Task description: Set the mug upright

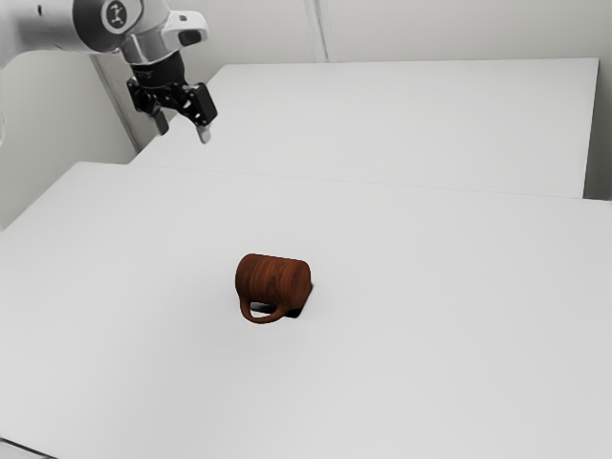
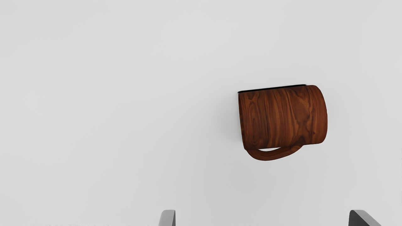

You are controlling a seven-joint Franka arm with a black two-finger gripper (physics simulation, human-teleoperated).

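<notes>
A round badge with a dark emblem sits on the arm's pale casing; its marking is too small to read.

The arm comes in at the exterior view's upper left, its visible length running nearly level to a dark grey joint. From there the hand bends downward, leaning a little toward the exterior view's right. The black claw hangs in the air with its tips pointing down, well apart from the mug.

The claw's two fingers stand wide apart, with a broad gap between the tips. They touch nothing and hold nothing. In the wrist view the mug lies beyond the fingertips, within the span between them but closer to one finger than to the other.

The mug is dark reddish-brown with a streaked wood grain. It lies on its side on the white table, so it is not upright. Its curved handle faces the near edge of the exterior view, and in the wrist view the handle is on the side toward the fingers. A thin black strip runs along the mug's opposite side. Another white surface lies behind the table, before a pale wall.
</notes>
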